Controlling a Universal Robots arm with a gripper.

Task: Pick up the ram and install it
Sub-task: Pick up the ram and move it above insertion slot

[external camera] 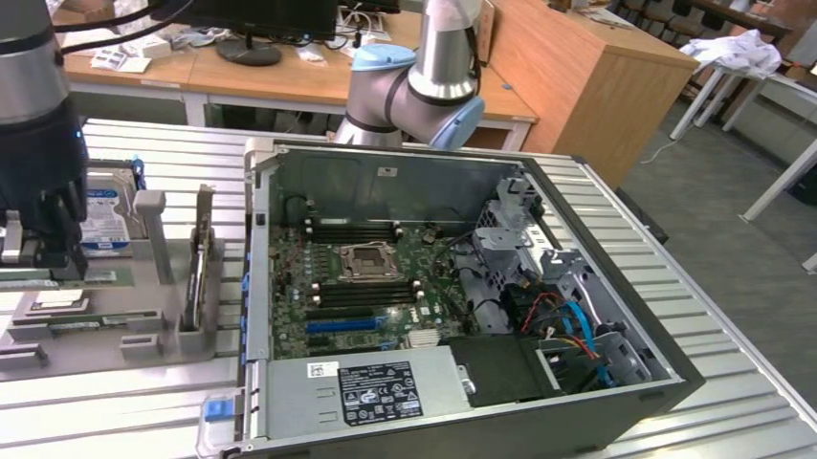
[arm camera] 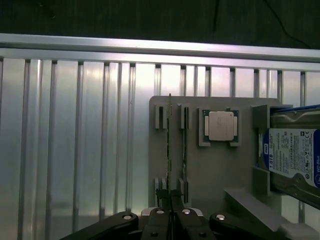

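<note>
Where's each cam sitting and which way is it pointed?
Exterior view: raised off the arm, looks down on the open PC case and grey tray; arm and gripper show.
Wrist view: on the wrist, looks straight down at the tray; gripper shut on the ram.
Shared: tray, hard drive, gripper.

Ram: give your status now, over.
Gripper shut on ram. Ram on edge in grey holder slots. Second thin stick close alongside.
</note>
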